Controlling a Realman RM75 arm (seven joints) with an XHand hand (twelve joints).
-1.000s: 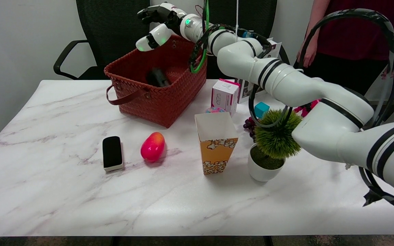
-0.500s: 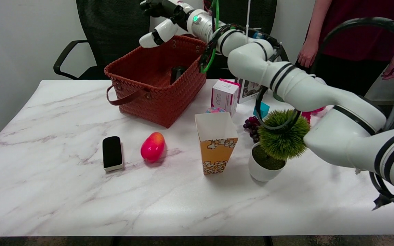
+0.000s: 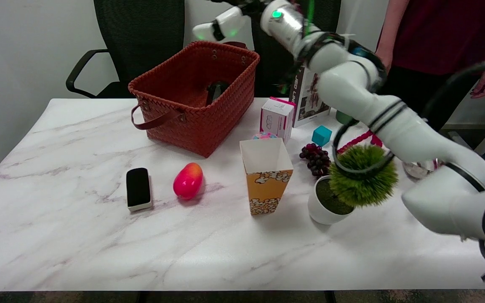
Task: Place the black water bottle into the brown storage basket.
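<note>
White marble desk point(image 3: 78, 235) carries the brown woven basket point(image 3: 192, 122) holding the black water bottle point(image 3: 216, 91), directly below the empty right hand point(image 3: 225, 23), whose fingers' spread cannot be told.

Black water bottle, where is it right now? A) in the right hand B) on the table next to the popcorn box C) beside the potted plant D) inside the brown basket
D: the black water bottle lies inside the brown basket, against its far right wall, while the right hand is above the basket's far rim, holding nothing.
</note>
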